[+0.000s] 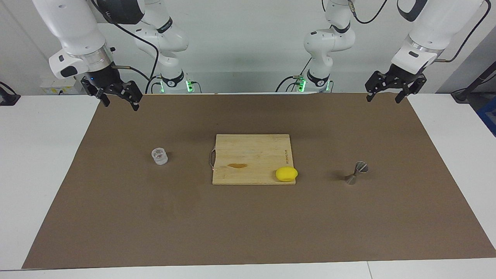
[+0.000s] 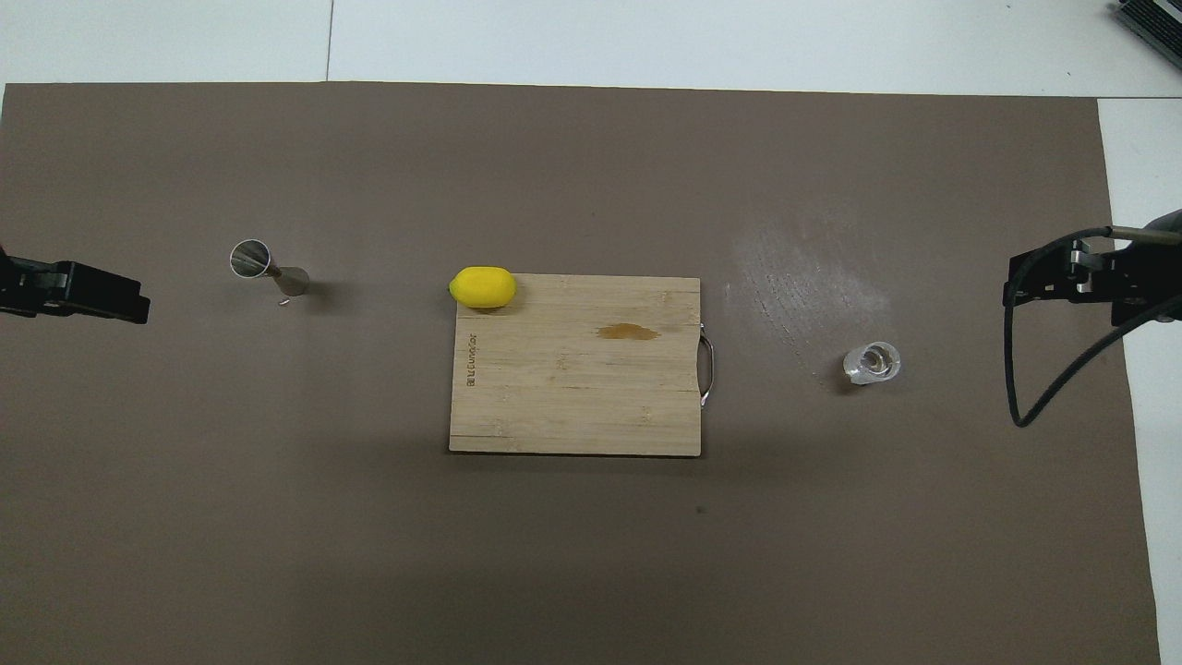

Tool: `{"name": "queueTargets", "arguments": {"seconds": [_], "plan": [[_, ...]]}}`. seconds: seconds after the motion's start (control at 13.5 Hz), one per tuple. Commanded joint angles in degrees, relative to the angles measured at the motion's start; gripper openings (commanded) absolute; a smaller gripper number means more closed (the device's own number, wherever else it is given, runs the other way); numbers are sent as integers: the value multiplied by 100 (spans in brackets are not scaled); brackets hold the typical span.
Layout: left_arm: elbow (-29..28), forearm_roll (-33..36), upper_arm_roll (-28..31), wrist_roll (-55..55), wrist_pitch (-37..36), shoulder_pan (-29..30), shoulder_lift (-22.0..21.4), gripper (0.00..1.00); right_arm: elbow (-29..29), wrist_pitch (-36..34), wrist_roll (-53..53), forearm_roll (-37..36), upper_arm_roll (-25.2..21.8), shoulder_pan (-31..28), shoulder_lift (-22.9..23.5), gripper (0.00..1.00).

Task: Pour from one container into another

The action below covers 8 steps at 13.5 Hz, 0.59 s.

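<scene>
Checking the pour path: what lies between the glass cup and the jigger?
The wooden cutting board, with a lemon at its corner nearest the jigger, lies between it and the glass cup; the overhead view shows it best.

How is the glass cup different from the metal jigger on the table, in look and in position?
The glass cup is clear, squat and straight-sided; the jigger is grey metal, hourglass-shaped with a narrow waist. The glass cup stands toward the right arm's end of the table, the jigger toward the left arm's end, with the cutting board between them. The jigger looks slightly taller. Both stand upright on the brown mat, mouths up, and no pincer touches either.
</scene>
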Motion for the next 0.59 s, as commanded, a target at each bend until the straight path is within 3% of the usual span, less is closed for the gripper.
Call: {"name": "queueTargets", "arguments": {"seconds": [0.0, 0.52], "plan": [[-10, -69, 0, 84, -46, -2, -72, 100, -182, 57, 89, 110, 38, -78, -167, 100], [-282, -69, -9, -21, 419, -116, -142, 100, -217, 101, 326, 101, 38, -96, -167, 100]]}}
